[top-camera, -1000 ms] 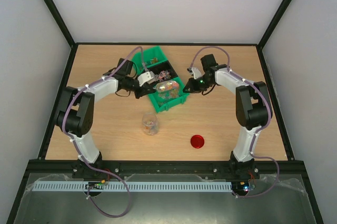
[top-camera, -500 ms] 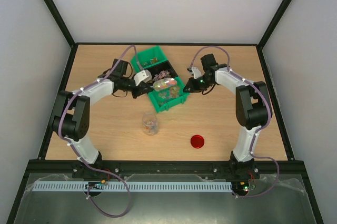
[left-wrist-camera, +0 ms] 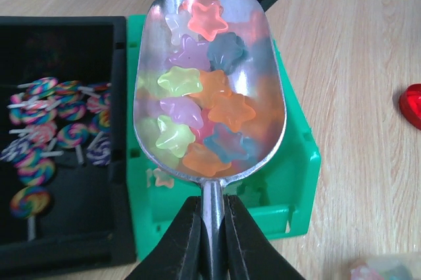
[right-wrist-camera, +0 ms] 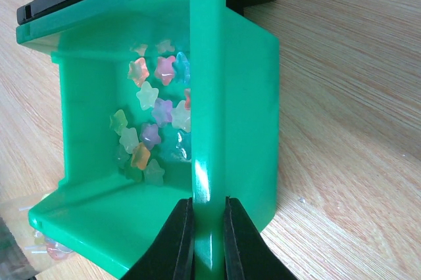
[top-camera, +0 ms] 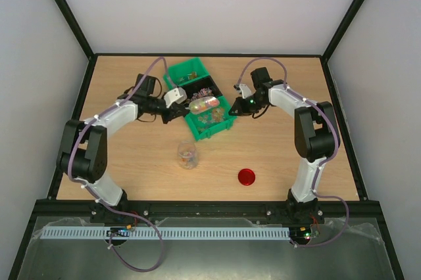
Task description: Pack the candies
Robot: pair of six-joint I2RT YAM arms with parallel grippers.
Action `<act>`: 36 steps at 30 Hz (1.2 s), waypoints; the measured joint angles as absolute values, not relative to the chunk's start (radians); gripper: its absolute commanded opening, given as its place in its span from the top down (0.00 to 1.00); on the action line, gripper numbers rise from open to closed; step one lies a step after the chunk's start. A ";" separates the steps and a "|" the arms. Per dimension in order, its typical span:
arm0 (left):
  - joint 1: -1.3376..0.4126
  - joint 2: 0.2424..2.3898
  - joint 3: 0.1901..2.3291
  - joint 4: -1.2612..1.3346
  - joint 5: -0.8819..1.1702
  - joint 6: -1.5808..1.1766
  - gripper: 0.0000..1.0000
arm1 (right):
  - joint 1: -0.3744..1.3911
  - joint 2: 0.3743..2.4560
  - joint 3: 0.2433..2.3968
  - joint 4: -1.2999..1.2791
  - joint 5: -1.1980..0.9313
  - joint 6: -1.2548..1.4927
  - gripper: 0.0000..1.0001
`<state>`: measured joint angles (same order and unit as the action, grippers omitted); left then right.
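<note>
Lifted scoop (left-wrist-camera: pixel 258 63) of candies (left-wrist-camera: pixel 197 116), left tool (left-wrist-camera: pixel 212 231) clamped; right tool (right-wrist-camera: pixel 209 227) pinches green bin (right-wrist-camera: pixel 243 83).

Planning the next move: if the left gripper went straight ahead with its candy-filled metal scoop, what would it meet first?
Probably the right gripper, clamped on the far wall of the green plastic bin, just past the tip of the shiny metal scoop. Height is unclear, so it might pass above.

Scoop (top-camera: pixel 205 104), candies (left-wrist-camera: pixel 197 96) in it, over nearest bin (right-wrist-camera: pixel 247 96) — left hand (left-wrist-camera: pixel 212 227) on its handle at 9 o'clock, right hand (right-wrist-camera: pixel 209 227) on the bin wall at 3. Second bin (left-wrist-camera: pixel 120 96) touching at 11. On worktop (top-camera: pixel 296 162): jar (top-camera: pixel 187 155) at 7 of bin, lid (top-camera: pixel 247 176) at 4 of jar.
</note>
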<state>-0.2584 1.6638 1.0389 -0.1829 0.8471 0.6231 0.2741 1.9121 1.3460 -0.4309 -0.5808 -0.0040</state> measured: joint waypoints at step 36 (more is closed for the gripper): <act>0.191 1.354 1.197 -1.237 0.855 1.494 0.98 | 0.268 1.912 1.416 -0.448 -0.521 -0.071 0.01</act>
